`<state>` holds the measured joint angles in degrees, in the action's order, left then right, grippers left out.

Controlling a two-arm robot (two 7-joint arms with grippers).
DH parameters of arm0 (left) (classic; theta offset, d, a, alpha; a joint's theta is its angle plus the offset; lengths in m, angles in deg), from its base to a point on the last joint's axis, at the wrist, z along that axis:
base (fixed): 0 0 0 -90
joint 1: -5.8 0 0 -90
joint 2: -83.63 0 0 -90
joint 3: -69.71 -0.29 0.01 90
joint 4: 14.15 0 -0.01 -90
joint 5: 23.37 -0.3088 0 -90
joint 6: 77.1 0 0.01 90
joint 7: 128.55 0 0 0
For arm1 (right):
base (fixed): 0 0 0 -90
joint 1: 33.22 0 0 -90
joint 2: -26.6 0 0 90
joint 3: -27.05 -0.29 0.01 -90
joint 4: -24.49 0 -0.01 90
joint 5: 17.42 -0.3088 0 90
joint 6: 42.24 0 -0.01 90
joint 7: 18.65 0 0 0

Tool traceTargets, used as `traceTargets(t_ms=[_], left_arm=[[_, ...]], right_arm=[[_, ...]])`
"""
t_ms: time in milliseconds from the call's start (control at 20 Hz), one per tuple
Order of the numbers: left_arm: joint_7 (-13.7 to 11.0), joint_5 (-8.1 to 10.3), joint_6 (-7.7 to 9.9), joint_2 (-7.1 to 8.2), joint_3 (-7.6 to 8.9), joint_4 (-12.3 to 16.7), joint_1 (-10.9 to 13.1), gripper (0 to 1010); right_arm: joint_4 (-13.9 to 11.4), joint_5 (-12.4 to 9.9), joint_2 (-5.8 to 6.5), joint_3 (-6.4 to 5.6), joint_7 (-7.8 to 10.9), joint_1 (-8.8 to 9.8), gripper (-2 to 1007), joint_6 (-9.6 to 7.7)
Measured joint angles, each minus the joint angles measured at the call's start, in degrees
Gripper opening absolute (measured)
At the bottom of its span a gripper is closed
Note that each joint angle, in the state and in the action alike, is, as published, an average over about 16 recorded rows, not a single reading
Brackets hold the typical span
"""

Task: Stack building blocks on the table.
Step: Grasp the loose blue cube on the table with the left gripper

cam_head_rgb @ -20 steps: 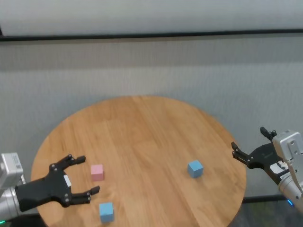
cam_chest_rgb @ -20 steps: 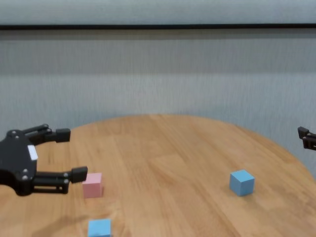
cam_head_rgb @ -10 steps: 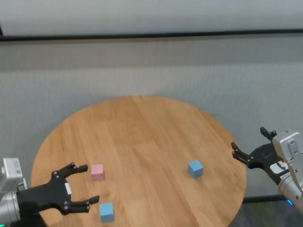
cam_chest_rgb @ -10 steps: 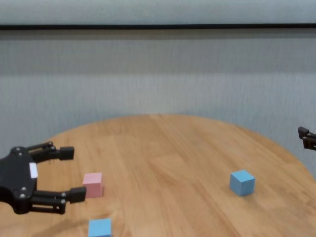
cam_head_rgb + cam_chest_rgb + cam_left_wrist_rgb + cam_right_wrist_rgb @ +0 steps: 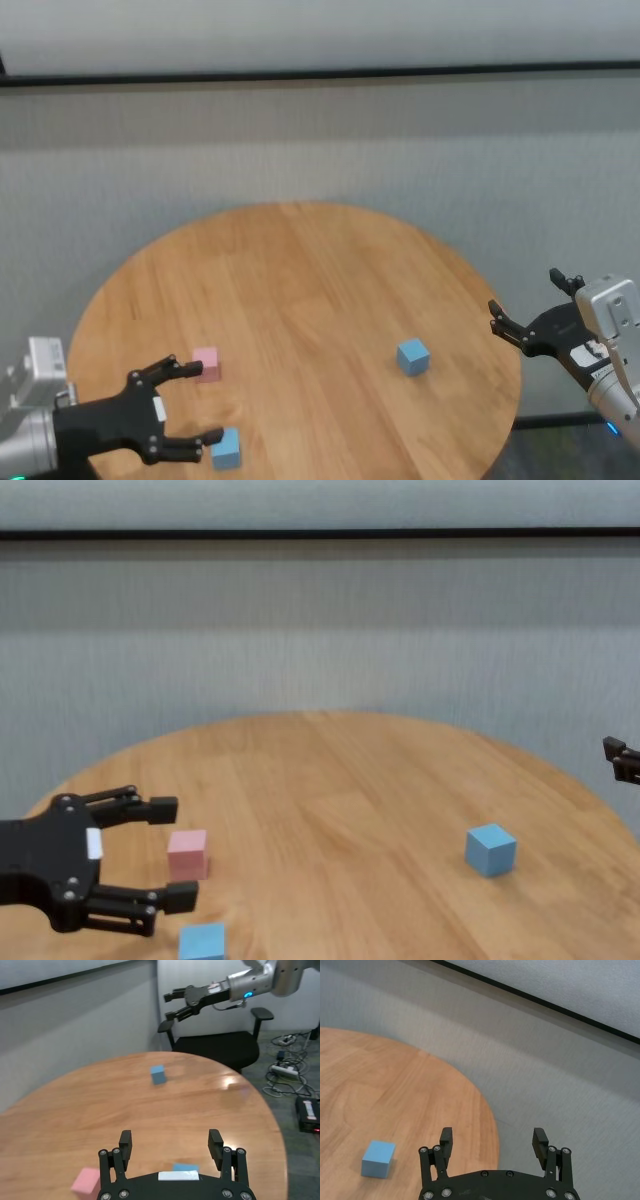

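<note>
since the earlier frame, left pincer point(image 5: 197, 404) moved nearer, fingers spread, between pink block point(image 5: 206, 364) and near blue block point(image 5: 226, 448) on counter point(image 5: 320, 270). chest view: far blue block point(image 5: 490, 849) sits well apart. right pincer point(image 5: 522, 307), open, stays beyond the counter's edge.

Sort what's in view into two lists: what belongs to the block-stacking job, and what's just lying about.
Belongs to the job:
- pink block
- near blue block, beside the open left hand
- far blue block, on the right side
- table
- right hand, open, off the table's right edge

Just lying about:
- office chair
- cables and power strip on the floor
</note>
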<state>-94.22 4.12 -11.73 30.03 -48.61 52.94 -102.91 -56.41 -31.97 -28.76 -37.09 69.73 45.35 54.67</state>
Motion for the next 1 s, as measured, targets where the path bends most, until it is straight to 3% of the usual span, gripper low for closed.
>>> traceTargets(t_ms=[600,1000], left_arm=[[1.82,-2.02,3.07,1.20,-1.47,4.17,2.04,1003],[2.57,-4.02,3.60,0.54,-2.69,3.27,1.71,1003]], right_arm=[[0.00,0.00,0.00,0.00,0.00,0.00,1004,0.00],[0.00,0.00,0.00,0.00,0.00,0.00,1005,0.00]])
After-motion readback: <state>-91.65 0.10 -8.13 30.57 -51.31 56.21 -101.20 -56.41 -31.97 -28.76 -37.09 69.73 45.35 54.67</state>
